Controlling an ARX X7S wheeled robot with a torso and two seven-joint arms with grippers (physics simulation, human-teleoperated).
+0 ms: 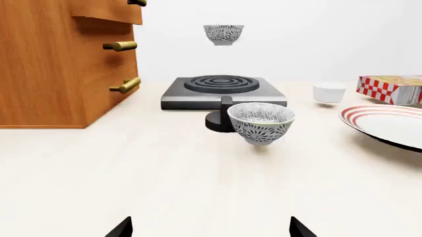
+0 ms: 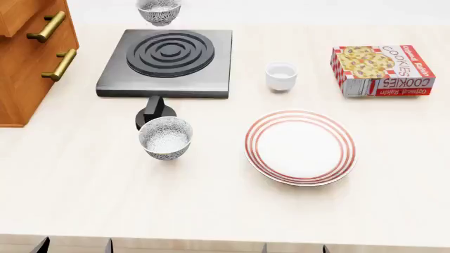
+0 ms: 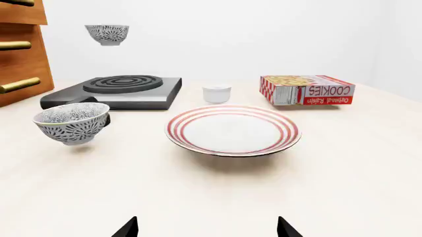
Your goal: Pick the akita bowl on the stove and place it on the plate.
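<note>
The akita bowl [image 2: 158, 11] is seen hanging above the far edge of the stove [image 2: 167, 62], touching nothing. It lies straight ahead of the left gripper [image 1: 209, 228], which is nearer and spread wide; the right gripper [image 3: 207, 227] is likewise spread, empty.

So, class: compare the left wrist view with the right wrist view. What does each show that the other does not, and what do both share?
Only the left wrist view shows the full wooden cabinet side with three brass handles; its cookie box is cut off and the plate only partly in frame.

Only the right wrist view shows the whole plate and the box's COOKIES lettering.

Both show the stove, the near patterned bowl, a second bowl hanging above the stove, the white cup and open hand tips at the frame edge.
</note>
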